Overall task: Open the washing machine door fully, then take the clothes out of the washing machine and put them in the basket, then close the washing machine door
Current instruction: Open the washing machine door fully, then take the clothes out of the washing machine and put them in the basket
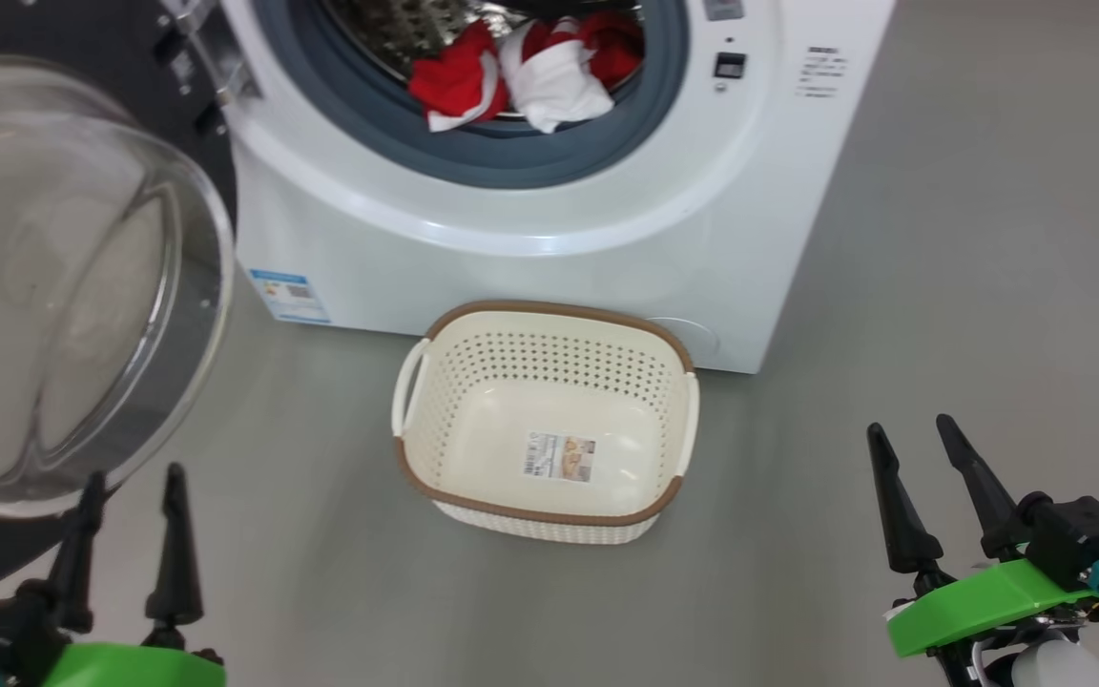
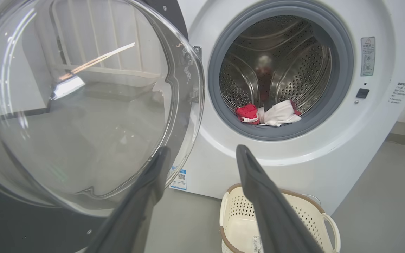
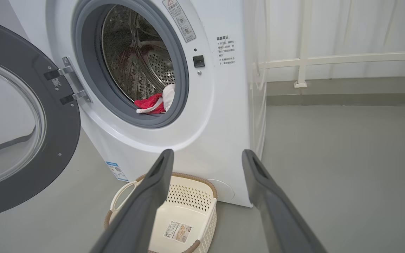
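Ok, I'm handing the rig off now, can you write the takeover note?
Left gripper open, empty, near the glass of the washing machine door.
Right gripper open, empty, right of the basket.
Door swung wide open; clothes at the mouth of the drum; basket empty, on the floor before the washing machine.
Done: door opened. Left: clothes into basket, close door.

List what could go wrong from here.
1. The round black-rimmed glass door bulges right beside the open left claw; lifting that arm could knock it partly shut.
2. The red-and-white fabric clothes lie bunched at the grey rubber gasket; one grab may leave a piece behind.
3. The small cream perforated plastic basket is a tight target; a garment could land on the floor.
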You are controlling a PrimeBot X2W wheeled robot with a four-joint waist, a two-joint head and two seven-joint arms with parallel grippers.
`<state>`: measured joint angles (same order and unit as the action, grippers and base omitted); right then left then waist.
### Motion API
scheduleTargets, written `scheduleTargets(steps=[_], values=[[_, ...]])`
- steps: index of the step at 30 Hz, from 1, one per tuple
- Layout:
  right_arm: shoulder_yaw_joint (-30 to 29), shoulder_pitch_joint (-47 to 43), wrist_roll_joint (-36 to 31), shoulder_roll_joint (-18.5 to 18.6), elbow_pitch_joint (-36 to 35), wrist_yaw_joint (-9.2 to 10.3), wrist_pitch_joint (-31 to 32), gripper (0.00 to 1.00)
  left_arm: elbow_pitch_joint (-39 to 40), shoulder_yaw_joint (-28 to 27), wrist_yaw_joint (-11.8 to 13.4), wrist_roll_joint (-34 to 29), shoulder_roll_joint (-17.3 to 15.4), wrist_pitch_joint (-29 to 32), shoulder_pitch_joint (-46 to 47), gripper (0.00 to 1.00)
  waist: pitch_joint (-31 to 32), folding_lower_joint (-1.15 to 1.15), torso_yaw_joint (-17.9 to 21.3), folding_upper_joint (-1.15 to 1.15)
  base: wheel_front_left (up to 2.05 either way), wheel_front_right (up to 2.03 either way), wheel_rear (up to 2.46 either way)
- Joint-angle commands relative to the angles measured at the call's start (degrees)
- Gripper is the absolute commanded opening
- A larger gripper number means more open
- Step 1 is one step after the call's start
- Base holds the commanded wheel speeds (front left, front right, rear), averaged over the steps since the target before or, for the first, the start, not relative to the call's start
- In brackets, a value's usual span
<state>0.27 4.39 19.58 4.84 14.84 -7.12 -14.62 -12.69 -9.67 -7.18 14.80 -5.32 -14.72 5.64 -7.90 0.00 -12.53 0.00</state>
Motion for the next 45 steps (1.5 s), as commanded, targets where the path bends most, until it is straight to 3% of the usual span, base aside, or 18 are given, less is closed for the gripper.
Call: scheduleTargets(steps=[1, 23, 45], values=[[0.7, 0.1, 0.3, 0.1, -1.7, -0.36, -0.4, 1.0, 2.2, -0.9, -0.3, 0.5, -2.0, -0.3, -0.1, 1.0, 0.2, 0.0, 1.8, 0.0, 0.0, 0.0, 0.0], [-5.2, -3.3, 0.9, -0.9, -4.5, -0.36, -0.4, 1.0, 6.2, 9.3, -0.3, 3.8, -3.5, -0.3, -2.3, 1.0, 1.2, 0.0, 10.7, 0.0, 0.0, 0.0, 0.0], [-5.5, -3.6, 0.7, -1.5, -4.9, -0.36, -0.4, 1.0, 6.1, 9.3, -0.3, 2.8, -3.8, -0.3, -2.0, 1.0, 1.3, 0.0, 10.7, 0.0, 0.0, 0.0, 0.0]])
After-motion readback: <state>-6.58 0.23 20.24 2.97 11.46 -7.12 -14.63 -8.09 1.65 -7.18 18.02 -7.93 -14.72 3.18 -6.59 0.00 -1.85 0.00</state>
